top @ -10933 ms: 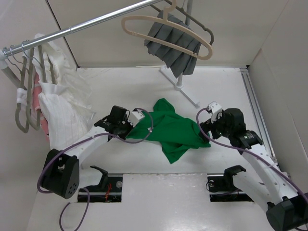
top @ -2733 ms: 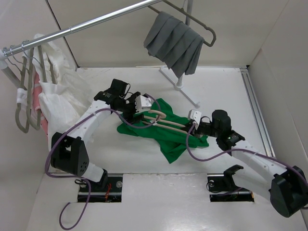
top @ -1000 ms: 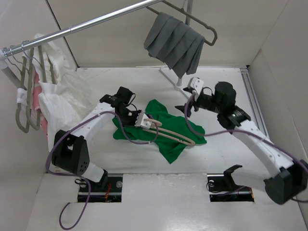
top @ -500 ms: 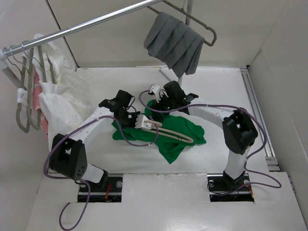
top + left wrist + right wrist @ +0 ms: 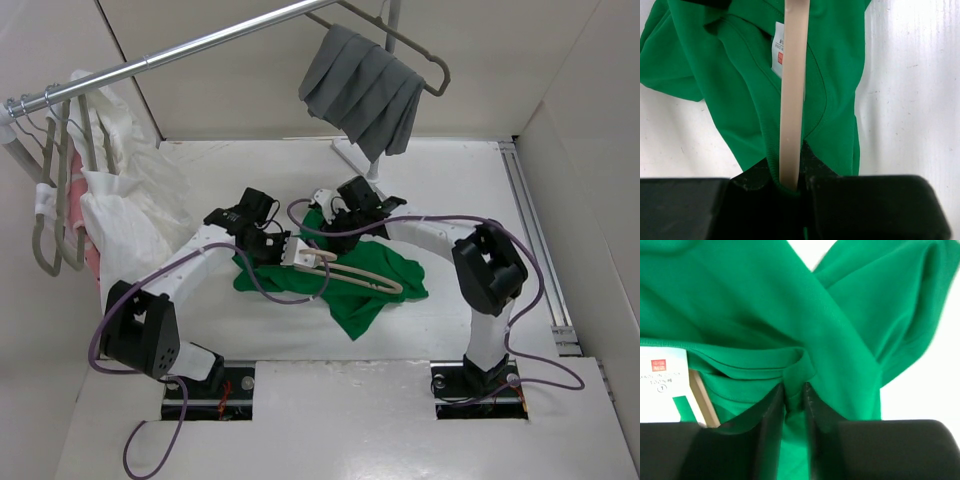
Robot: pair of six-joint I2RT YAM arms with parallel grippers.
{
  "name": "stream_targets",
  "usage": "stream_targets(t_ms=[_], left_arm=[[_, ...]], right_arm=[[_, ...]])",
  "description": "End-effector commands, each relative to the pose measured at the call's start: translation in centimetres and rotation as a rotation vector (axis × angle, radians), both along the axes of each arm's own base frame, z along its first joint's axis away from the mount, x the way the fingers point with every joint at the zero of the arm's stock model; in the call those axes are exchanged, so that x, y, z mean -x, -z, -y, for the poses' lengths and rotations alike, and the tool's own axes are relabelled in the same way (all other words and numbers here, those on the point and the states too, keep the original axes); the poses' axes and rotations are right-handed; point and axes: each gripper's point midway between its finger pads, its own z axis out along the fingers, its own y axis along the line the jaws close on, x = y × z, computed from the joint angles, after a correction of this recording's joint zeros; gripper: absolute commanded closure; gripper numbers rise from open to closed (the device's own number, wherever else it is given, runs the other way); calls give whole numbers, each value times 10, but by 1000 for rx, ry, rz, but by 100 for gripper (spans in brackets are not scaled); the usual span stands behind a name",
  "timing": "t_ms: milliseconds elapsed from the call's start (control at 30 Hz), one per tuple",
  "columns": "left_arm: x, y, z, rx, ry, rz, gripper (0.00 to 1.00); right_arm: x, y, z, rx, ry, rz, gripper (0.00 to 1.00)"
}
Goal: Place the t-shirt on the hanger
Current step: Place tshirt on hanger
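The bright green t-shirt (image 5: 350, 305) lies crumpled in the middle of the table. Across it lies the beige hanger (image 5: 372, 283). My left gripper (image 5: 290, 252) is at the hanger's left end, shut on its bar (image 5: 792, 100), with the shirt's ribbed collar edge (image 5: 771, 165) caught beside the bar. The white neck label (image 5: 777, 55) shows just behind the bar. At the shirt's far edge my right gripper (image 5: 325, 215) is shut on a raised fold of green cloth (image 5: 800, 365) near the collar. In the right wrist view the label (image 5: 662, 385) and a bit of hanger (image 5: 702, 400) sit to the left.
A metal rail (image 5: 200, 45) crosses overhead. A grey pleated cloth (image 5: 365, 90) on a grey hanger hangs at the back. White garments (image 5: 120, 210) hang at the left, close to my left arm. The rack's white foot (image 5: 385, 195) stands behind the shirt. A wall rises at the right.
My right arm has swung left from the back right down to the shirt's collar, and its jaws have closed on a fold. The left gripper has kept hold of the hanger, almost still.
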Motion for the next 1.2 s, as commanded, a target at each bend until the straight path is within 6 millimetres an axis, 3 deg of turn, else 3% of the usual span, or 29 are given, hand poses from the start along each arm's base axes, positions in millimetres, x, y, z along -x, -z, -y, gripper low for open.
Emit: stream_targets(t_ms=[0, 33, 67, 100, 200, 300, 333, 367, 433, 467, 533, 700, 800, 1000, 1167], left_arm=[[4, -11, 4, 35, 1, 17, 100], [5, -11, 4, 36, -8, 11, 100], [5, -11, 4, 36, -8, 11, 100], [5, -14, 4, 40, -8, 20, 100], [7, -13, 3, 47, -54, -12, 100], [-7, -28, -3, 134, -143, -34, 100], [-12, -35, -4, 162, -169, -36, 100], [-14, -37, -8, 193, -186, -47, 100], [-17, -45, -9, 227, -192, -40, 100], [-15, -47, -7, 244, -197, -57, 100], [-12, -51, -2, 292, -221, -98, 100], [-33, -60, -8, 385, -371, -141, 100], [-52, -55, -23, 331, -471, -75, 100], [-70, -47, -42, 215, -553, 37, 100], [-70, -33, -49, 109, -522, 117, 100]], right_arm=[[2, 4, -10, -63, -55, -35, 75], [1, 2, -12, -89, -64, -41, 82], [4, 4, -12, -95, -72, -49, 100], [-7, 3, -5, -102, -47, -38, 100], [-7, 1, 8, -154, -11, -53, 100], [-9, -4, 49, -166, 86, -51, 100], [-19, -19, 73, -173, 149, -10, 100], [-11, -5, 95, -137, 188, -22, 100], [-11, -5, 122, -140, 244, -3, 100], [-8, -2, 147, -144, 300, -6, 100], [-4, -3, 161, -171, 307, -5, 100], [4, -9, 208, -188, 401, 39, 100], [7, -20, 227, -216, 441, 76, 100], [7, -41, 227, -247, 419, 134, 100], [5, -79, 224, -276, 386, 233, 100]])
